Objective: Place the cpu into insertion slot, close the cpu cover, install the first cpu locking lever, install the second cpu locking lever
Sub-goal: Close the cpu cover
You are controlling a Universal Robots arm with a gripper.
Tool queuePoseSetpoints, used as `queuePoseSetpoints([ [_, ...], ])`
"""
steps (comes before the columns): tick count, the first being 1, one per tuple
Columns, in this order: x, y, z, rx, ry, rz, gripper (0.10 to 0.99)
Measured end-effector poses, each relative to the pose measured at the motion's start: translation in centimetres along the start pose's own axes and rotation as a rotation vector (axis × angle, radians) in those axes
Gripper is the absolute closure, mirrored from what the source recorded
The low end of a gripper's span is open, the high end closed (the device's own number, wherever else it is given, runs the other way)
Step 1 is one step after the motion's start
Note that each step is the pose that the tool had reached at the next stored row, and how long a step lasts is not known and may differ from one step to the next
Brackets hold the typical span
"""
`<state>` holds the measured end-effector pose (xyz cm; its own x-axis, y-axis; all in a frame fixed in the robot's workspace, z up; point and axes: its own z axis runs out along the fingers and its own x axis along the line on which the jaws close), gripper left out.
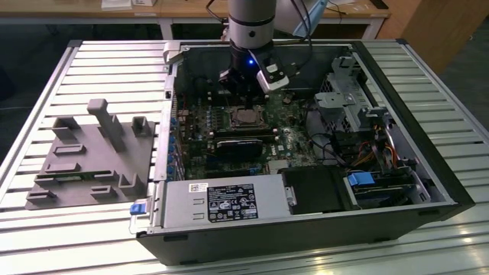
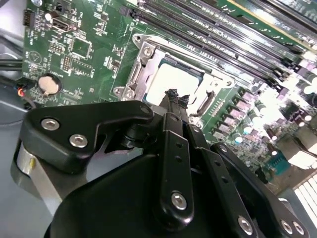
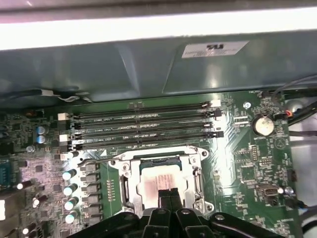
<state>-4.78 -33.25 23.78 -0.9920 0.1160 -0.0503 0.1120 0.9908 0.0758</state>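
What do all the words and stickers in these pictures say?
Black label on the power supply: too small to read.
White sticker on the case wall: blurred, unreadable.
White print between the memory slots: too small to read.
Nothing reads clearly.

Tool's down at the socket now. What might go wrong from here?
1. The shut tool hangs right over the cpu, framed by the cpu cover. I cannot tell whether it touches. A hard downward push might scratch the chip or overload it.
2. The memory slots and a row of capacitors stand close beside the socket, so a sideways sweep could clip them.
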Motion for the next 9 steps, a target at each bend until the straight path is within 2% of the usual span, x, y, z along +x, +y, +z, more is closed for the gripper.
queuePoseSetpoints([
  [2,-0.01,0.02,-0.21,0.001,-0.0001,0.0,0.98],
  [9,-0.01,0.02,-0.2,0.002,-0.0003,0.0,0.98],
])
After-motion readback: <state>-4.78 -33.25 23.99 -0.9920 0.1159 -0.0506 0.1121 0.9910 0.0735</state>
